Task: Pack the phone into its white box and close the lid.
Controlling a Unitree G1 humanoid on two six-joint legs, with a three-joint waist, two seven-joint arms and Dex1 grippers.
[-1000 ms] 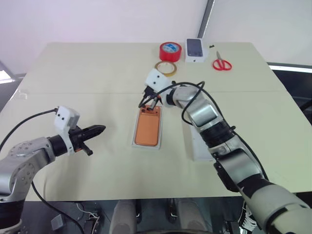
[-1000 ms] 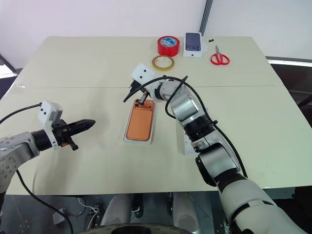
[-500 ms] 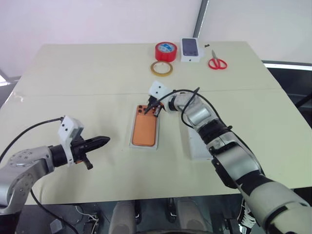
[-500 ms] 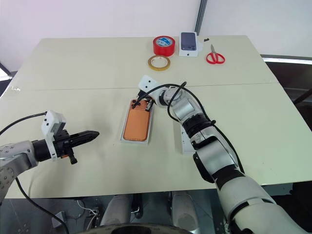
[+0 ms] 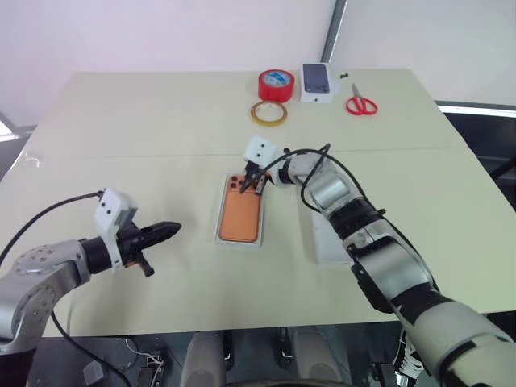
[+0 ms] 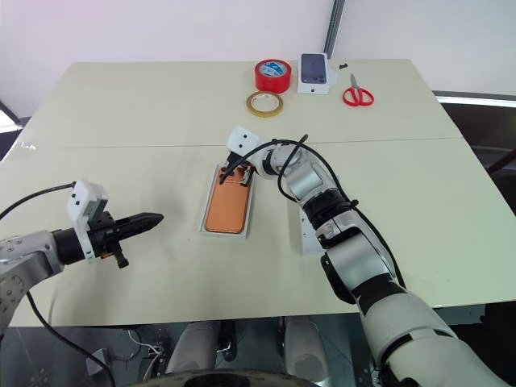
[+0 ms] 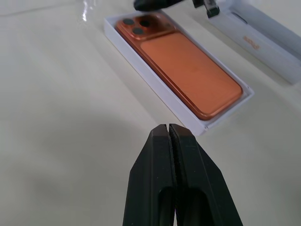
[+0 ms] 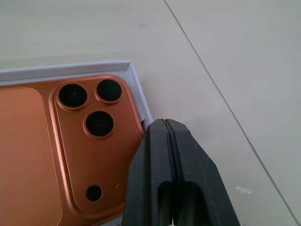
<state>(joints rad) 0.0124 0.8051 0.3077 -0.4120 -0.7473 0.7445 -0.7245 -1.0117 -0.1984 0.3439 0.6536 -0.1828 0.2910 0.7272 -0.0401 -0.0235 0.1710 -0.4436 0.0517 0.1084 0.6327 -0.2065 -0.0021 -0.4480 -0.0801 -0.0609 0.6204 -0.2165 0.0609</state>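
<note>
The orange phone [image 5: 240, 218] lies back-up inside the white box [image 7: 151, 84] at the table's middle, its three dark lenses [image 8: 94, 106] at the far end. My right gripper [image 5: 247, 187] is shut and empty. Its tips [image 8: 164, 126] hang over the box's wall beside the lens corner, and I cannot tell whether they touch. The lid [image 5: 329, 248] lies flat to the right of the box, partly hidden under my right arm. My left gripper [image 5: 171, 230] is shut and empty, hovering over bare table left of the box, pointing at it [image 7: 168, 128].
At the table's far edge sit a red tape roll [image 5: 276, 85], a tan tape ring [image 5: 269, 114], a small white box picturing a dark phone [image 5: 318, 82] and red scissors [image 5: 360, 104]. A seam [image 5: 121, 156] crosses the tabletop behind the box.
The view has shifted. My right gripper has sunk a little toward the phone's lens end. The left gripper has moved a little; the phone and box stay where they were.
</note>
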